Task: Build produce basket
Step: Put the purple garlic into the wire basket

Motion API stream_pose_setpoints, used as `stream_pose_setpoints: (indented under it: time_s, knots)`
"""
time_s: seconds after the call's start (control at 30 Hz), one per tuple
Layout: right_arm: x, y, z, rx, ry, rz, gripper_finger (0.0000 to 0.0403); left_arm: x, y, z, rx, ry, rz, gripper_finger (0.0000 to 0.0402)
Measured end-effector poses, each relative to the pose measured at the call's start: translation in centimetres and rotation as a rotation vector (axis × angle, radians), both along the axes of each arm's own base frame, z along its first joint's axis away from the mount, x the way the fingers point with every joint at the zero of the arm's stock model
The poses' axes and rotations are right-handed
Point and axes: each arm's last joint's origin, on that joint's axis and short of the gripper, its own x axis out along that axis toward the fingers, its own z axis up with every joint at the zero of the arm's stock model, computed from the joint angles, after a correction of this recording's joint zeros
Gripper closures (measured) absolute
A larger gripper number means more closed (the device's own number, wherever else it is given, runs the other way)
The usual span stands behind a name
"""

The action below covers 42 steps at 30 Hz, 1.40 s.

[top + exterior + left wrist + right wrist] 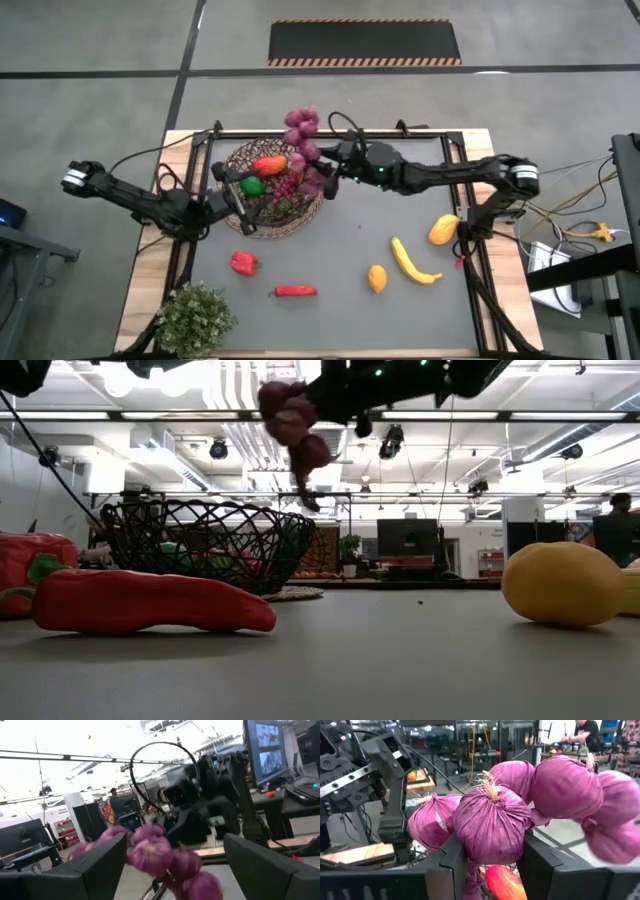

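Basket (275, 205) work looks about half done, judging by what lies where. The woven bowl sits at the table's far left part and already holds a red-orange mango (268, 165), a green fruit (253, 185) and a dark purple bunch (288, 187). The right gripper (331, 172) hangs over the basket's far-right rim, its fingers closed part-way on a string of purple bulbs (302, 135); the right wrist view shows one bulb pinched between the two dark fingers while the others dangle free. In the low view the string hangs well above the basket, so it has not been put down yet.

The left gripper (236, 195) waits at the basket's left rim, fingers spread wide and holding nothing.

Still out on the grey table (350, 250) are a red pepper (243, 263), a red chili (295, 291), a small orange fruit (377, 277), a banana (412, 262) and a yellow-orange fruit (443, 230). A potted plant (195, 318) at the near-left corner is no part of the job. So five pieces appear left to collect once the string is lowered in.
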Motion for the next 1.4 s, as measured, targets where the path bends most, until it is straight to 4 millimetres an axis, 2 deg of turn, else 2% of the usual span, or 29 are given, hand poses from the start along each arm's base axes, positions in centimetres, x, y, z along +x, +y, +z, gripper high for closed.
stream_pose_setpoints:
  time_s: [0.2, 0.43, 0.77, 1.2, 1.4]
  knots:
    - [1.9, -0.3, -2.6, -0.024, -0.029, 0.0, 0.0275, -0.8, 0.0, 0.1, -0.008, -0.019, -0.016, 0.0088]
    - [3.2, -0.5, -5.2, -0.033, 0.005, 0.0, 0.0275, -1.0, -0.2, 0.0, -0.009, -0.021, -0.031, 0.0088]
    - [3.5, -0.5, -6.4, -0.006, 0.048, 0.001, 0.0272, -1.0, -0.2, 0.0, -0.009, -0.023, -0.031, 0.0088]
    - [3.5, -0.5, -7.0, -0.015, 0.112, 0.001, 0.0172, -0.9, -0.2, 0.1, -0.013, -0.035, -0.031, 0.0088]
    - [3.5, -0.5, -7.3, -0.009, 0.145, 0.002, 0.0152, -0.9, -0.2, 0.1, -0.014, -0.04, -0.031, 0.0088]
